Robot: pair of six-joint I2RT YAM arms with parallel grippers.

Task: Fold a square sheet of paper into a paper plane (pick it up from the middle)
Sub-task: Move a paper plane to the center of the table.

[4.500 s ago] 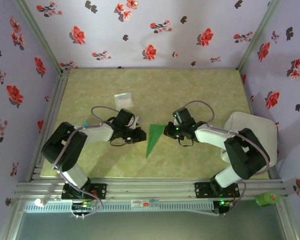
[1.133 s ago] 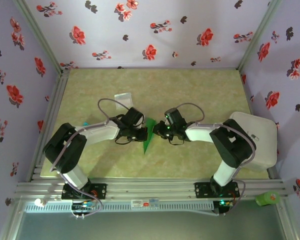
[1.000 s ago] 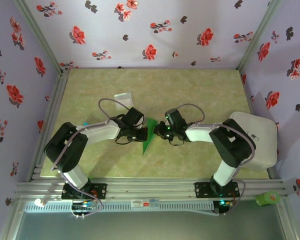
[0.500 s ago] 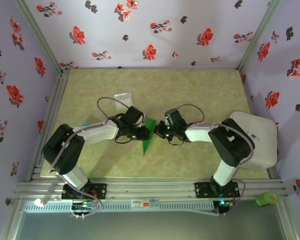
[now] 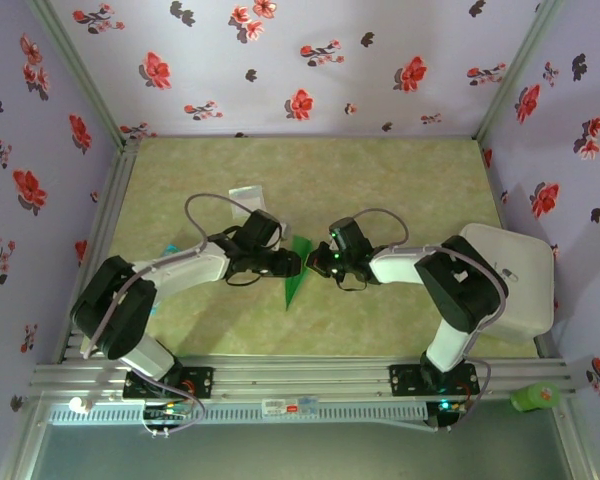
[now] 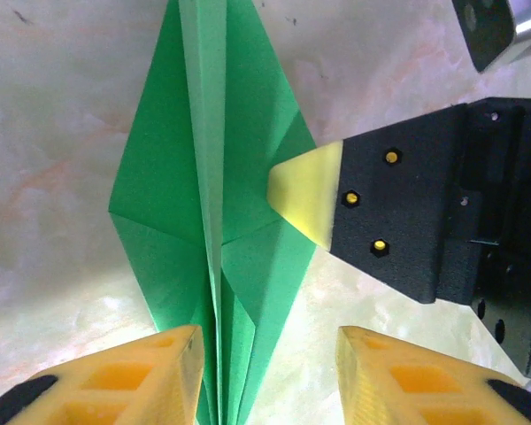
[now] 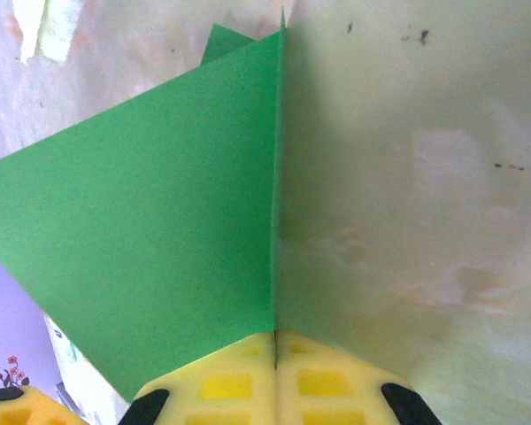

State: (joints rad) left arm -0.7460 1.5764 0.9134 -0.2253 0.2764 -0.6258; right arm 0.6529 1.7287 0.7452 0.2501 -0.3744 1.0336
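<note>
The square sheet of paper is folded into a slim bright green paper plane (image 5: 294, 278) with a centre crease (image 6: 211, 177), lying on the table between the two arms. My left gripper (image 5: 290, 264) is open. In the left wrist view its yellow fingers (image 6: 150, 372) stand apart, and the plane's narrow end runs between them close to the left finger. My right gripper (image 5: 317, 262) is shut on the plane's edge, with the fingertips (image 7: 248, 372) pressed together on the green paper (image 7: 159, 239). One of its yellow pads (image 6: 305, 190) rests on the plane's right wing.
A small pale packet (image 5: 246, 196) lies behind the left arm. A white boxy object (image 5: 515, 275) sits at the table's right edge behind the right arm. Flowered walls close in the table on three sides. A green item (image 5: 535, 397) rests on the front rail.
My left gripper has opened and let go of the green paper, and its arm has shifted slightly left. The right gripper has closed fully and stays pinched on the plane.
</note>
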